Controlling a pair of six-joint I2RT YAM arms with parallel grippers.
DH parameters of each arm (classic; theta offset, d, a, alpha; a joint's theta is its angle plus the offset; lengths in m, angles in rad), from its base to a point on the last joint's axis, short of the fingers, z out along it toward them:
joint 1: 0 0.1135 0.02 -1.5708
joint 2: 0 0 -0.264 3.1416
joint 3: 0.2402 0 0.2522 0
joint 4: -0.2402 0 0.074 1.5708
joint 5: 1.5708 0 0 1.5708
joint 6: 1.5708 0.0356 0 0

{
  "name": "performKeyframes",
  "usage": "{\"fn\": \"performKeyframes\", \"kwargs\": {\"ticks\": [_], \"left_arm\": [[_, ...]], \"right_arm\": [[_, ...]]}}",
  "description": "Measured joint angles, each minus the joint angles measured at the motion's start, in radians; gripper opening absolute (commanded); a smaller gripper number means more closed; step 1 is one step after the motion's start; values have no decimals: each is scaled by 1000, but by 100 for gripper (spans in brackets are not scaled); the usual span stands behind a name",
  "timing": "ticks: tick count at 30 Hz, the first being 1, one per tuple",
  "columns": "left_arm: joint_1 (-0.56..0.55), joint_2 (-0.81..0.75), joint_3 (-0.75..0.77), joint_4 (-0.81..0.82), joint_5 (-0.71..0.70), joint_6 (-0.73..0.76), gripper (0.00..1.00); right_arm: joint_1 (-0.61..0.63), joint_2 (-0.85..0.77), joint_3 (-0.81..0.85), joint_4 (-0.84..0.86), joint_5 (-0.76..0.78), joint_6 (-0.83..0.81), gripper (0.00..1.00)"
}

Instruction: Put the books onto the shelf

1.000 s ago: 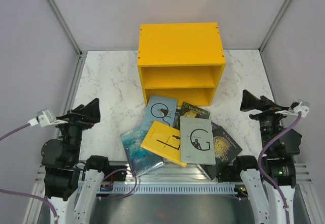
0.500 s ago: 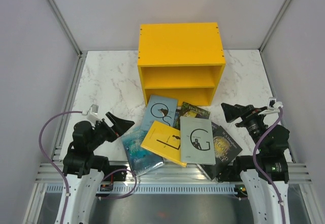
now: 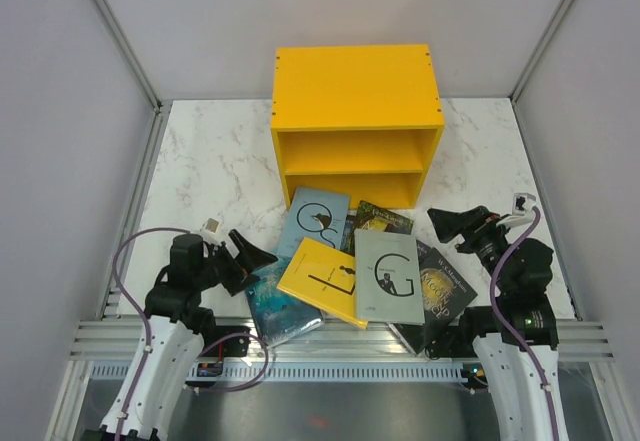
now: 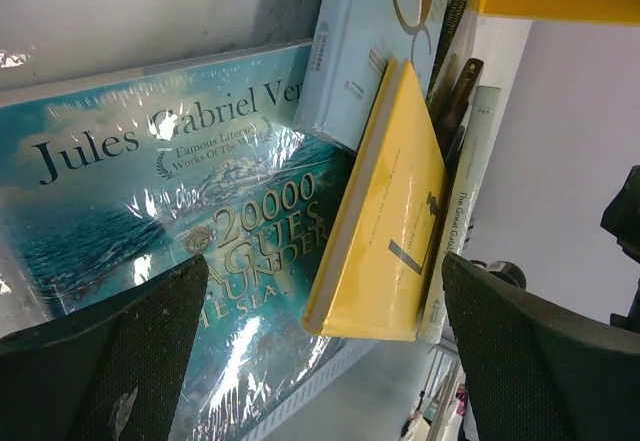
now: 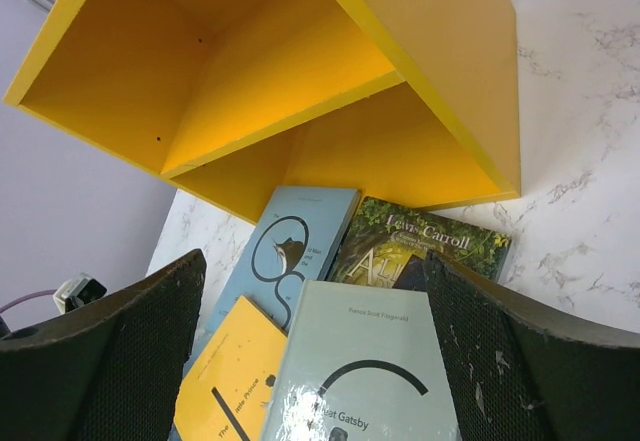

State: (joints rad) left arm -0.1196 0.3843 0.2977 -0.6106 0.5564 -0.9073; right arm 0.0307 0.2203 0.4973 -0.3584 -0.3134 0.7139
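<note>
The white marble-patterned desk is walled by pale grey panels on three sides, with a metal rail along its near edge. At the middle of the far edge stands the bright yellow wooden box-shaped shelf. Its long axis runs left to right, and its two compartments, one above the other, open toward the near edge.

The books lie flat in an overlapping pile between the shelf and the near edge, their long axes running roughly far to near.
- The grey paperback with a big "G" sits on top, right of centre, its title end toward the shelf. It covers part of the dark-covered books fanned toward the near right.
- The yellow paperback is tilted, lapping over the blue ocean-cover book, whose near corner reaches the rail.
- The pale blue paperback ends just in front of the lower compartment.
- Just beside it is the green-covered Lewis Carroll book.

The left gripper hangs low just left of the pile, over the ocean cover, with its jaws spread wide and nothing between them. The right gripper is just right of the pile, aimed toward the shelf and the grey book, and it too is wide and empty.
</note>
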Motion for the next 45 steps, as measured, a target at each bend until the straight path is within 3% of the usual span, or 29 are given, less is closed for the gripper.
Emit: {"fn": "performKeyframes", "kwargs": {"ticks": [10, 17, 20, 27, 33, 37, 41, 42, 45], "left_arm": [[-72, 76, -96, 193, 12, -58, 99], [-317, 164, -142, 460, -45, -172, 98], [-425, 213, -147, 545, -87, -216, 93], [-494, 212, -192, 644, -140, -278, 82], [-497, 224, -233, 729, -157, -312, 65], [-506, 275, -241, 787, -166, -332, 43], [-518, 301, -248, 869, -171, -370, 7], [-518, 298, -246, 905, -171, -392, 2], [-523, 292, -243, 935, -175, -394, 2]], "right_arm": [[0, 13, -60, 20, 5, 1, 92], [0, 24, -98, 29, 9, 0, 91], [0, 24, -99, 30, 15, -3, 91], [0, 30, -99, 29, 23, -13, 91], [0, 29, -115, 29, 23, -13, 91], [0, 29, -130, 29, 23, -13, 91], [0, 29, -139, 29, 23, -13, 91], [0, 29, -140, 29, 23, -13, 91], [0, 29, -142, 29, 22, -13, 91]]}}
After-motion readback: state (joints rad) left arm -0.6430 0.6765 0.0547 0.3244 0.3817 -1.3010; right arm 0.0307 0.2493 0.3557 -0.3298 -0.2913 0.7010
